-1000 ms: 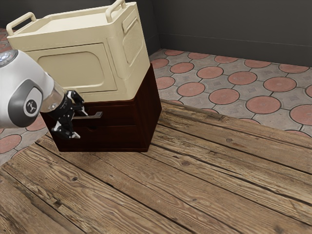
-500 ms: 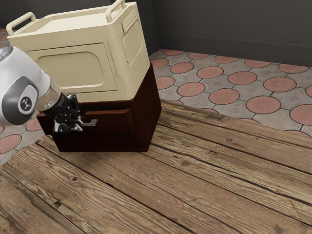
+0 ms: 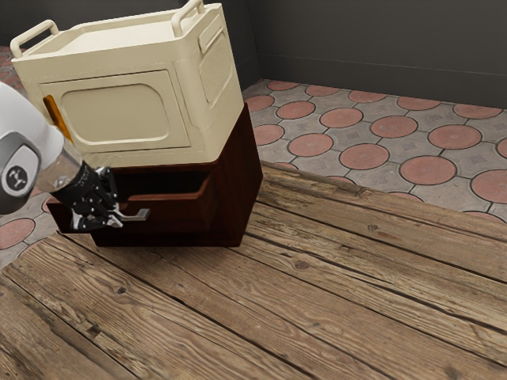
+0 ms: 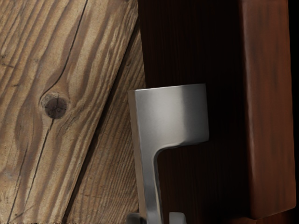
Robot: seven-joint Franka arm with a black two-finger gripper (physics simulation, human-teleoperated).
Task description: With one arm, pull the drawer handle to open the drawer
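Observation:
My gripper (image 3: 117,218) is at the front of the dark red-brown drawer (image 3: 170,212) in the exterior view, shut on the silver handle (image 3: 139,214). The drawer stands partly out of its cabinet (image 3: 243,170), and its dark inside shows behind the front panel. In the wrist view, the handle (image 4: 170,114) runs down between the fingertips of the gripper (image 4: 157,218), one on each side of the bar. Beside it are the dark drawer front and the drawer's reddish top edge (image 4: 268,107).
A cream box (image 3: 119,107) with raised end handles stands on top of the cabinet, just above the drawer. Wooden planks (image 3: 293,293) spread in front. Beyond lies a patterned tile floor (image 3: 364,131) and a dark wall (image 3: 380,47).
The open fingers closed at the handle, and my hand moved toward the exterior view's left and slightly down. The drawer slid out with it, uncovering its inside. An orange strip now shows beside the cream box's panel.

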